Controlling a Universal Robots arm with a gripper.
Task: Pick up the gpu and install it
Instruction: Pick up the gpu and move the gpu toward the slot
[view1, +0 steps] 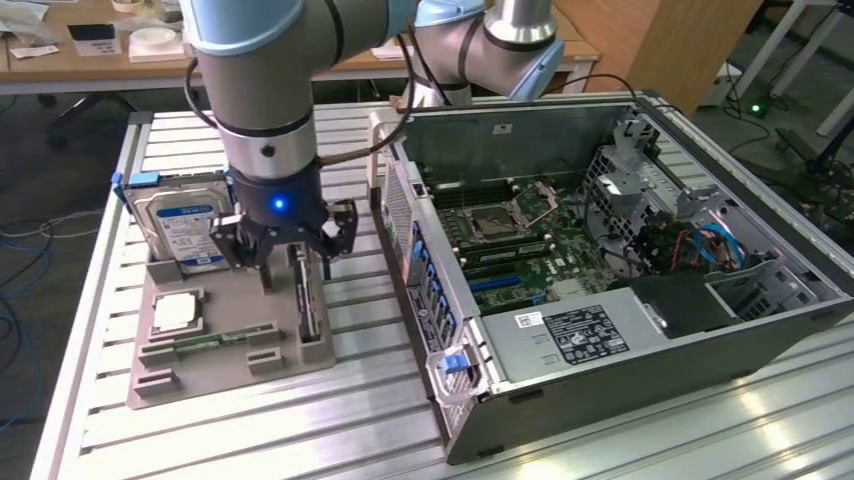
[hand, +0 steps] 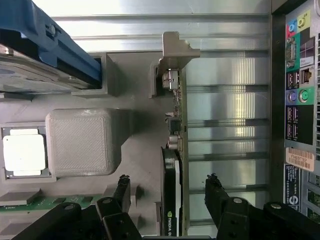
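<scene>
The arm stood over the counter (view1: 667, 440) with its pincer (view1: 296, 265) lowered onto a grey holder tray (view1: 200, 375); the pincer's two black fingers (hand: 122, 192) were apart, one on each side of the gpu (view1: 310, 300), and the wrist view showed a clear gap between each finger and the card, so nothing was clamped. The gpu stood on its long edge in a slot of the tray, at the tray side nearest the computer case (view1: 641, 390); in the wrist view its dark face and thin circuit-board edge (hand: 172, 190) ran straight between the fingers, and its silver end bracket (hand: 172, 55) sat at the far end, against a grey support post of the tray. The remaining tray positions were occupied as follows: a silver hard drive (view1: 187, 220) with a blue-white label, standing upright at the tray's far end in the exterior view, with a blue rail on its side; a small square silver chip (view1: 178, 312) lying flat in a recess; a green memory stick (view1: 214, 340) standing on its long edge near the chip. The computer case lay on its side with the cover off, to the exterior view's right of the tray; its motherboard (view1: 507, 240) was exposed; its rear port panel (hand: 300, 100) faced the tray.
</scene>
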